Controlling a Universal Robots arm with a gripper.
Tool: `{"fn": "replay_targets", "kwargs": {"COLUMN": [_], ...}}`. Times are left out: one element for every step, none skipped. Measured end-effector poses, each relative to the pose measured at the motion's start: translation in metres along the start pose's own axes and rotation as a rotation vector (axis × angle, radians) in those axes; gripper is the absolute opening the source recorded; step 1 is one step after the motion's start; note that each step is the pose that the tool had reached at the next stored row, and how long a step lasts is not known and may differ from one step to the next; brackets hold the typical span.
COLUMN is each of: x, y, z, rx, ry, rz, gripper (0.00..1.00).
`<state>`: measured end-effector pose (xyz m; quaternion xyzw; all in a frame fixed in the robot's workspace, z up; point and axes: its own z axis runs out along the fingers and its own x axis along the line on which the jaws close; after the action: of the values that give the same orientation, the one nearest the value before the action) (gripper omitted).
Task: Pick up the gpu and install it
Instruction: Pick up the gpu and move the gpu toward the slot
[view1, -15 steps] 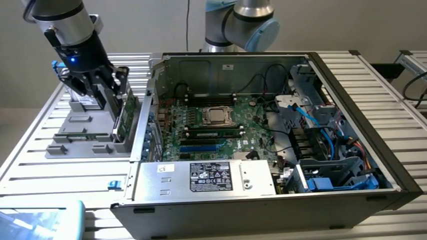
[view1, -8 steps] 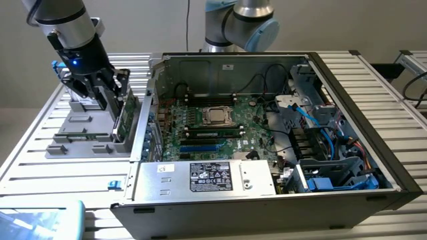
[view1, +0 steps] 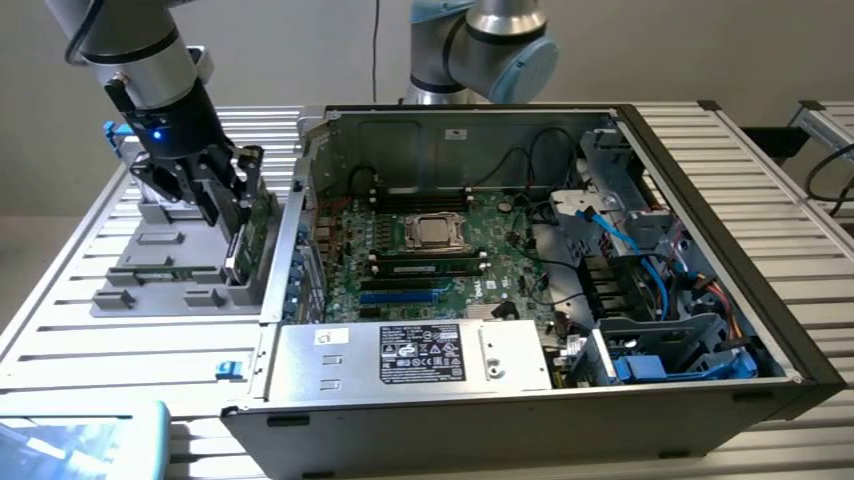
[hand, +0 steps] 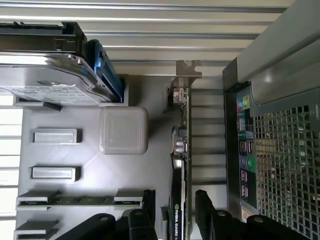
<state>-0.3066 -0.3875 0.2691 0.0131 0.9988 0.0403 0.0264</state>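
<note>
Wrist view: spread pincer (hand: 174, 200) straddles upright gpu (hand: 183, 127).

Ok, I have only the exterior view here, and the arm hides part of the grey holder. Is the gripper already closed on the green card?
Observer: No. In the wrist view the gripper is open, with one finger on each side of the card.
Operator: Is it at the bracket end of the card?
Observer: No, the metal bracket is at the end far from the fingers.
Operator: Does the holder carry anything else?
Observer: Yes, the holder also carries a silver drive and a memory stick.
</note>
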Motion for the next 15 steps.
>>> {"fn": "replay_targets", "kwargs": {"x": [0.000,0.000,0.000,0.000,0.000,0.000,0.000,-0.001,-0.001,-0.001,-0.001,-0.001,-0.001,-0.001,-0.001], "y": [0.0001,0.0002,0.0001,0.0001,0.0000,0.0000,0.0000,0.0001,0.0002,0.0001,0.0000,-0.0001,-0.0002,-0.0003,-0.0004], "z": [0.0018,0.0037,0.0054,0.0070,0.0088,0.0105,0.0123,0.0139,0.0156,0.0170,0.0184,0.0198,0.0211,0.0224,0.0235], "rx": [-0.0001,-0.0003,-0.0004,-0.0007,-0.0010,-0.0011,-0.0014,-0.0017,-0.0025,-0.0041,-0.0065,-0.0088,-0.0105,-0.0126,-0.0151], "ry": [0.0000,-0.0002,-0.0003,-0.0005,-0.0007,-0.0007,-0.0007,-0.0006,-0.0007,-0.0006,-0.0007,-0.0010,-0.0014,-0.0022,-0.0028], "rz": [0.000,0.000,0.000,0.000,0.000,0.000,0.000,0.000,0.000,0.000,0.000,0.000,0.001,0.001,0.001], "gripper": [0.46,0.46,0.46,0.46,0.46,0.46,0.46,0.46,0.46,0.46,0.46,0.46,0.46,0.46,0.46]}}
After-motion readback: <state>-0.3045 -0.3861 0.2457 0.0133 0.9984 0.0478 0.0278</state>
